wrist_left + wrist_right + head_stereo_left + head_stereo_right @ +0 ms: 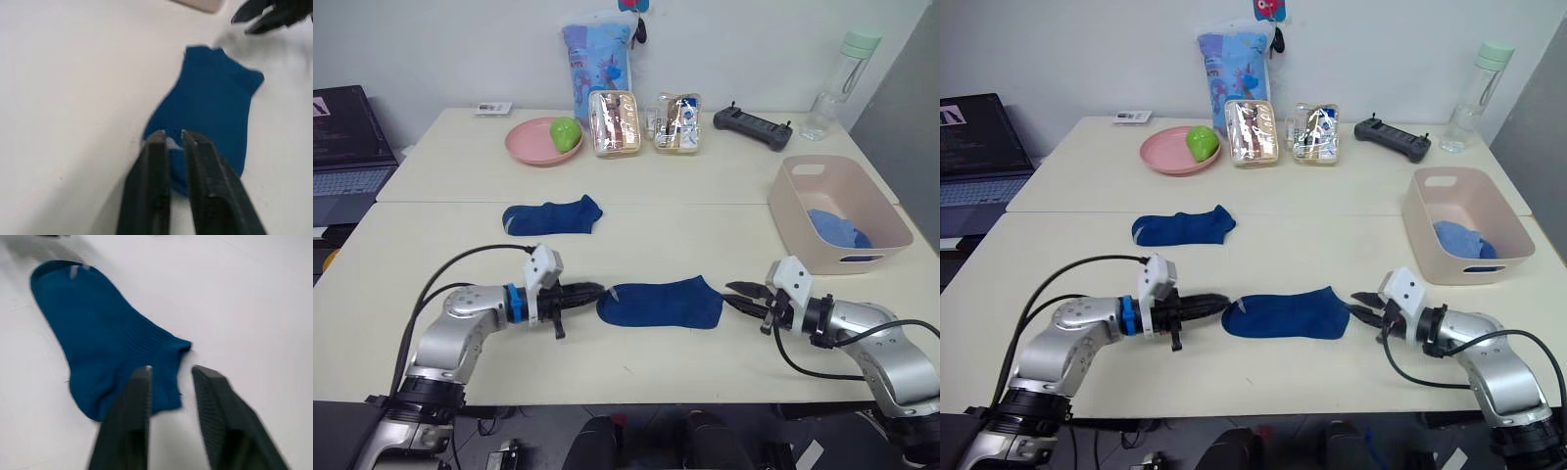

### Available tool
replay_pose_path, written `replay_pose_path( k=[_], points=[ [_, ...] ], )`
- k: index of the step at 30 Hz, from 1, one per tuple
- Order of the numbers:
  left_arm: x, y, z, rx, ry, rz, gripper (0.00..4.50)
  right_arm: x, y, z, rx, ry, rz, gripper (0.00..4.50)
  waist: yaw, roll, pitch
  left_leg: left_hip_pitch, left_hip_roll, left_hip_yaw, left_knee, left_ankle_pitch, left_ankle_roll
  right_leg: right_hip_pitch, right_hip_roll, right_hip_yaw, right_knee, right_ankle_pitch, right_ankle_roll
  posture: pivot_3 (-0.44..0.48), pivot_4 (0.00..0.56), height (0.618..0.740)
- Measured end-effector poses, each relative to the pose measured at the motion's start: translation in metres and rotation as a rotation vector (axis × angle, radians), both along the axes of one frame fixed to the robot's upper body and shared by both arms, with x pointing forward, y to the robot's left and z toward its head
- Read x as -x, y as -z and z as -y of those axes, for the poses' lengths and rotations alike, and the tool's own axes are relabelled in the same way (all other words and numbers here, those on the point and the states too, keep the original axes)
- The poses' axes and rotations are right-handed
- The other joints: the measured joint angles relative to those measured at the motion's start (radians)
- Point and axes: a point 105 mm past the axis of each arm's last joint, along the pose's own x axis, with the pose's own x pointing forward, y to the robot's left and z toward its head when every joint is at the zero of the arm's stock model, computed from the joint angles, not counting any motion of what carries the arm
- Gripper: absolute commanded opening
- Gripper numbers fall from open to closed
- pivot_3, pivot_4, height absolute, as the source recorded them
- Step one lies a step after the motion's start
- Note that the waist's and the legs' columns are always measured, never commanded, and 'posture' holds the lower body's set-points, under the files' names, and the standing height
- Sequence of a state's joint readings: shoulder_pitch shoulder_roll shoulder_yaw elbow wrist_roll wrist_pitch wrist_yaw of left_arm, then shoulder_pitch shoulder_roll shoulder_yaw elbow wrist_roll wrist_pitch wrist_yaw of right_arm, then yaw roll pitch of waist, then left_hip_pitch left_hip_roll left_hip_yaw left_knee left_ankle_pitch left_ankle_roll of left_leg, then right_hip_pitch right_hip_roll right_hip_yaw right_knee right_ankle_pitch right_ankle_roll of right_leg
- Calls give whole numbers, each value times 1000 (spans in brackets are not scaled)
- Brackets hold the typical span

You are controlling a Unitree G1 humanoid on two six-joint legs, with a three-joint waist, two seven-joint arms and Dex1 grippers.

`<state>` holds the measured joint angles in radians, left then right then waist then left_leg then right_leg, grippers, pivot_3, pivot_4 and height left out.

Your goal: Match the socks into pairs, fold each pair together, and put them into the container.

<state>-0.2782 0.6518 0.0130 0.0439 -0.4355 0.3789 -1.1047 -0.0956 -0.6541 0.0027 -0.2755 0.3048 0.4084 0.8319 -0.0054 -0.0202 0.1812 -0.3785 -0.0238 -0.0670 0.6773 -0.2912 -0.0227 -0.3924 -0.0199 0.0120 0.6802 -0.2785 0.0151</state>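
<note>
Blue sock point(662, 303) flat on table point(705, 230), L fingers point(155, 147) nearly together at toe, R fingers point(138, 382) spread by cuff.

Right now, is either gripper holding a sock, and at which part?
It seems not. The left gripper is nearly shut at the near sock's toe end; the right gripper is open at its cuff end.

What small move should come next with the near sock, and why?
Probably ease the right tool forward and close it on the sock's cuff. The near sock lies flat between both tools. The left tool sits at the sock's toe end, nearly closed. The right tool is open just short of the cuff. A second sock lies farther back.
</note>
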Motion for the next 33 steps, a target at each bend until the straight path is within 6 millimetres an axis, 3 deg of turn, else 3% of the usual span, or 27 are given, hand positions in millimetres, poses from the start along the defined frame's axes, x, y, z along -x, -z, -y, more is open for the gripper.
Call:
replay_pose_path(
  k=[4,12,21,23,30,33],
  points=[
    [-4,5,-4,-38,-38,3,2785,-3,9,-1,-11,35,-42,3804,0,0,0,0,0,0,0,0,0,0,0,0,0,0,0,0,150,740],
    [-2,32,1,-110,-40,-28,2785,-7,27,-6,24,26,-99,3804,0,0,0,0,0,1,0,0,0,0,0,1,0,0,0,0,150,740],
    [1,37,7,-126,-7,2,33,-5,30,-9,21,-2,-117,795,1,0,0,0,0,0,0,0,0,0,0,0,0,0,0,0,150,740],
    [1,37,8,-119,-2,-1,0,-5,30,-9,18,-8,-120,90,1,0,0,0,0,0,0,0,0,0,0,0,0,0,0,0,150,740],
    [6,38,10,-87,11,-50,0,6,26,-13,-2,-58,-156,37,1,0,0,0,0,0,0,0,0,0,0,0,0,0,0,0,150,740],
    [17,40,11,-71,23,-99,0,17,28,-16,-17,-82,-203,37,0,0,0,0,0,0,0,0,0,0,0,0,0,0,0,0,150,740]
  ],
)
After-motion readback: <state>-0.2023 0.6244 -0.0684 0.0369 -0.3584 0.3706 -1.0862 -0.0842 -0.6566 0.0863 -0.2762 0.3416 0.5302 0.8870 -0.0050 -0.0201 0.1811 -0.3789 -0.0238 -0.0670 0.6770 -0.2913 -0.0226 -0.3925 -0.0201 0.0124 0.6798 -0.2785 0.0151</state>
